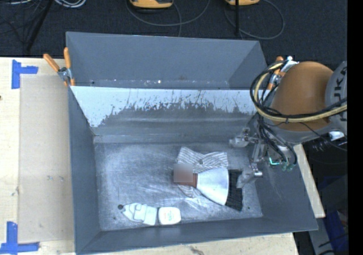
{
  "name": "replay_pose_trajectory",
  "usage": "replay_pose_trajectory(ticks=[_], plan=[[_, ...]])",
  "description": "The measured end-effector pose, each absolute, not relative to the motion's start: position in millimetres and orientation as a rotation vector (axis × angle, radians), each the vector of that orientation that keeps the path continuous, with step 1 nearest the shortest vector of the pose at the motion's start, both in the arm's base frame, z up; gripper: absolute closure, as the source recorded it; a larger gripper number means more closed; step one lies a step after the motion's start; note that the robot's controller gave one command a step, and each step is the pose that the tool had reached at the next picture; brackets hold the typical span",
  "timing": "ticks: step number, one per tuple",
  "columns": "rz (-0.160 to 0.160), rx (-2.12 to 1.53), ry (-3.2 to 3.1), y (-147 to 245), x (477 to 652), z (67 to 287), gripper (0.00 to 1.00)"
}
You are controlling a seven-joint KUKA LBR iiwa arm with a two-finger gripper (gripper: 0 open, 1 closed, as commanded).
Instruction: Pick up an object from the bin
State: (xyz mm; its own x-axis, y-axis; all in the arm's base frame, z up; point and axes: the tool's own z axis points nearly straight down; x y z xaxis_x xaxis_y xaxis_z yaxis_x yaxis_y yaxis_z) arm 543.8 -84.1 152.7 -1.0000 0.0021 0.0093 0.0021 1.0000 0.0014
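**Where the Gripper Stands Relative to the Brush**

As the arm reaches into the grey bin (pixel 170 66) from the right, the gripper (pixel 253 170) hangs low over the floor. It is just to the right of the brush (pixel 215 187), beside the upper end of its black bristles (pixel 233 191). Whether the gripper touches the bristles cannot be determined. Whether the gripper is spread or pressed together also cannot be told from this view.

1. Nearest thing. The brush is the thing closest to the gripper. It lies flat on the bin floor, with a white fan-shaped body and a dark strip of bristles along its right edge.
2. Left of the brush. A small brown block (pixel 184 175) lies against the brush's upper left edge.
3. Above the brush. A crumpled striped cloth (pixel 205 159), grey and white, lies just beyond the brush and runs under the block.
4. Lower left of the brush. A lumpy white object (pixel 136 212) and a rounded white piece (pixel 169 215) lie side by side, well apart from the brush and near the bin's front wall.
5. Upper right of the brush. The orange cover (pixel 300 92) on the wrist sits above the gripper, with black and yellow cables (pixel 265 97) looped across it.
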Motion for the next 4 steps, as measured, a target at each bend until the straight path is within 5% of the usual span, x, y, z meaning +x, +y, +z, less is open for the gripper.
replay_pose_trajectory(ticks=[1, 2, 4], plan=[[-0.001, 0.0, -3.139, -84, 545.7, 156, 0.0], [0.009, 0.296, -3.13, -74, 550.9, 88, 1.0], [0.012, 0.296, -3.141, -76, 551.2, 94, 1.0]])
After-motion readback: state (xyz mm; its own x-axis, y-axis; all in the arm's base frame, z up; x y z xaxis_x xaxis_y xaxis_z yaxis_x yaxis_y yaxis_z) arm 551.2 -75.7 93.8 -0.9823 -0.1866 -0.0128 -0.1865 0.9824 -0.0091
